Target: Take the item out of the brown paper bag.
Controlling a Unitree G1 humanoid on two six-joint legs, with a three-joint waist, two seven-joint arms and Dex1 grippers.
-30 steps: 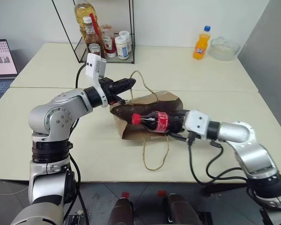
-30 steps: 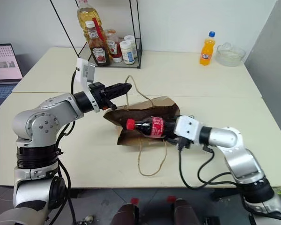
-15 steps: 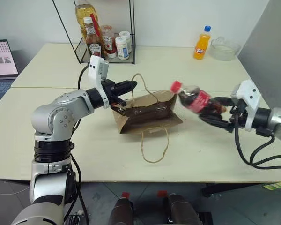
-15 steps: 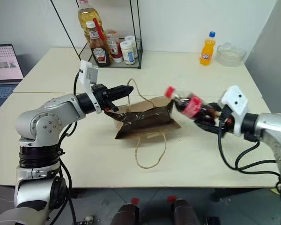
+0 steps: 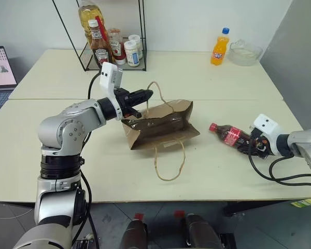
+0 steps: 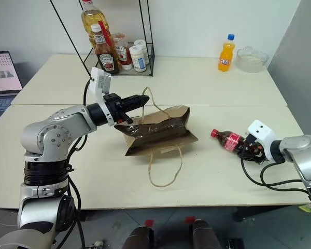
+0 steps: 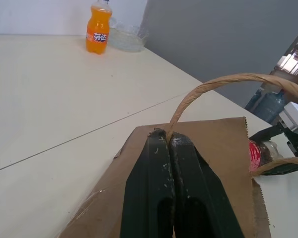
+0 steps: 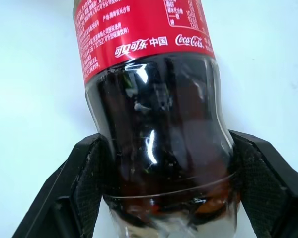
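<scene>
Cola bottle (image 5: 230, 135), dark liquid, red label and cap, lies out of the brown paper bag (image 5: 159, 124) low over the tabletop (image 5: 223, 171), base clamped in right gripper (image 8: 164, 198) fingers; left wrist view shows left gripper (image 7: 170, 141) fingers pinched shut on the bag's tan handle (image 7: 223, 82).

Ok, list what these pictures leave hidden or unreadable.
- Inside of the brown paper bag: its own paper walls hide it in the eye views.
- Cola bottle cap: cut off by the right wrist view's edge.
- Rack jar labels: too small to read.
</scene>
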